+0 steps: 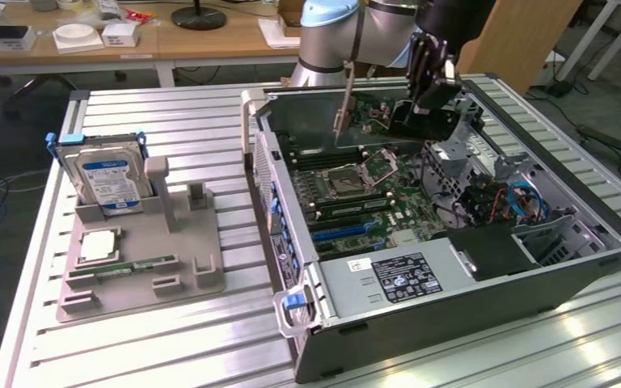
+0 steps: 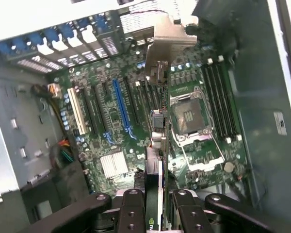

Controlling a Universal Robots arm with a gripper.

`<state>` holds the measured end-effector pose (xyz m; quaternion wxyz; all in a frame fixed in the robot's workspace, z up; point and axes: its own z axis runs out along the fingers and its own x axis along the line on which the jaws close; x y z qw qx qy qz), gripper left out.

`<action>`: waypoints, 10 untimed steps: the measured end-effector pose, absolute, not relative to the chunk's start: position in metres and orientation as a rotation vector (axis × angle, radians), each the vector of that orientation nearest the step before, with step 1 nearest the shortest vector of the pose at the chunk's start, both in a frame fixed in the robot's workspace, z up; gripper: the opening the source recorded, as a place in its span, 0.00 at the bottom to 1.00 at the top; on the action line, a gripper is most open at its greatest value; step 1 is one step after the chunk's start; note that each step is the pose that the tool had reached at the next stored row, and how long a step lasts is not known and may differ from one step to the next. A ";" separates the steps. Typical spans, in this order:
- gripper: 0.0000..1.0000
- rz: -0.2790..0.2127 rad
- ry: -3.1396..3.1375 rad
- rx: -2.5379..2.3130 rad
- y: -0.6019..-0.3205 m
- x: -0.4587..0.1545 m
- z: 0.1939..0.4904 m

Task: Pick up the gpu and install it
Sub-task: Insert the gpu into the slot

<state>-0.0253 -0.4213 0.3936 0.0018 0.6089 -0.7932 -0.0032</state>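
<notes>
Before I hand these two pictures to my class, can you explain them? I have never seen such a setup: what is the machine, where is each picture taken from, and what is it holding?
The machine is a robot arm with a gripper, a clamp, at its end. One picture comes from a camera off the arm that sees the whole scene; the other from a camera on the wrist, looking down past the gripper. On the ribbed table lies an open computer case, and beside it a grey holder with a hard drive and a memory stick. The gripper is shut on the gpu, a graphics card, held edge-on above the motherboard.
</notes>
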 end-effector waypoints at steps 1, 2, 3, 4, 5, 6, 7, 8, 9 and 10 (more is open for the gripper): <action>0.27 -0.010 -2.471 1.934 -0.421 -0.025 0.392; 0.27 -0.010 -2.453 1.956 -0.421 -0.025 0.391; 0.27 -0.010 -2.438 1.975 -0.421 -0.025 0.390; 0.27 -0.010 -2.428 1.988 -0.421 -0.026 0.390; 0.27 -0.010 -2.418 1.999 -0.421 -0.026 0.389; 0.27 -0.011 -2.410 2.008 -0.421 -0.026 0.389; 0.27 -0.011 -2.403 2.017 -0.421 -0.027 0.388; 0.27 -0.012 -2.398 2.022 -0.421 -0.027 0.387; 0.27 -0.012 -2.397 2.022 -0.421 -0.027 0.386; 0.27 -0.012 -2.397 2.023 -0.422 -0.027 0.386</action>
